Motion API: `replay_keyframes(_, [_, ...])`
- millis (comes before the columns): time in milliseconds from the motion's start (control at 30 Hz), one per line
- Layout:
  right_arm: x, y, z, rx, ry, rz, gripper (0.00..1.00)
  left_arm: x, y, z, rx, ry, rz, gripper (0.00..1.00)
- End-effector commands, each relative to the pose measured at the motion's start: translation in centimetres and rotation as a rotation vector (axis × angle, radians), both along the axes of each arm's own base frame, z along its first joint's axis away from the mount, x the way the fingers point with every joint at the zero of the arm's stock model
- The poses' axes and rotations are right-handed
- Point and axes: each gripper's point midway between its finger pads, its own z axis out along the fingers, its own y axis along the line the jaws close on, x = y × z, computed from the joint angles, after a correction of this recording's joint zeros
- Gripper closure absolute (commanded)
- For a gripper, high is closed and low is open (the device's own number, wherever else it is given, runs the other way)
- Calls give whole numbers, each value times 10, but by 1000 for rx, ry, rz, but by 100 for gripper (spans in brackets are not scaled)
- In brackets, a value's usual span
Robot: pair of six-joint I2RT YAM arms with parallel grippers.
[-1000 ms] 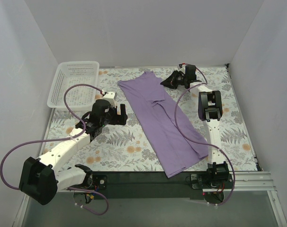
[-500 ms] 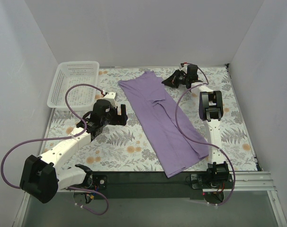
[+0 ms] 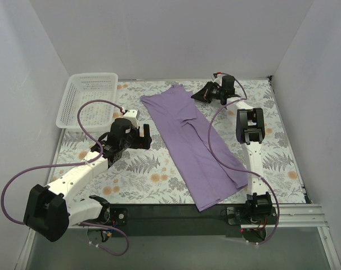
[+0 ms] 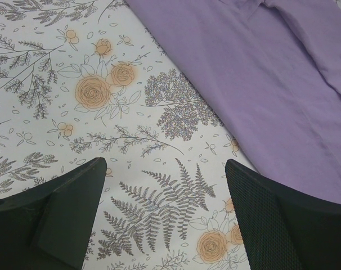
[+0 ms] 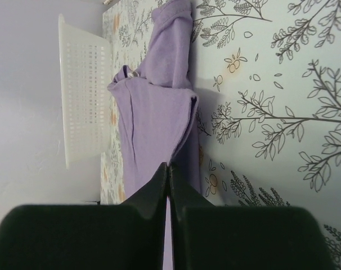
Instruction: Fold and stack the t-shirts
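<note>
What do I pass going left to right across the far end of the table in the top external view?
white basket → purple t-shirt → right fingers, closed, pinching the shirt's far right edge.

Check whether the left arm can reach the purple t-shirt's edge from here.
Probably yes: the left gripper is open just beside the t-shirt, with only bare table cover between.

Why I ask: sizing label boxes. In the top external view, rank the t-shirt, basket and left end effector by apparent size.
1. t-shirt
2. basket
3. left end effector
The basket sits farther back, yet the order is plain.
</note>
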Motion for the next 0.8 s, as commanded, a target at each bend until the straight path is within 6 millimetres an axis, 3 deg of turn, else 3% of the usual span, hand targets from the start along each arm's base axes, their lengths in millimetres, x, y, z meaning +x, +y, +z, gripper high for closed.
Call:
replay_keyframes(0, [4, 9, 38, 10, -139, 44, 96, 1, 2, 4, -7, -22, 6, 14])
replay_keyframes(767, [-18, 44, 50, -179, -303, 140, 97, 0, 0, 11, -24, -36, -5, 13])
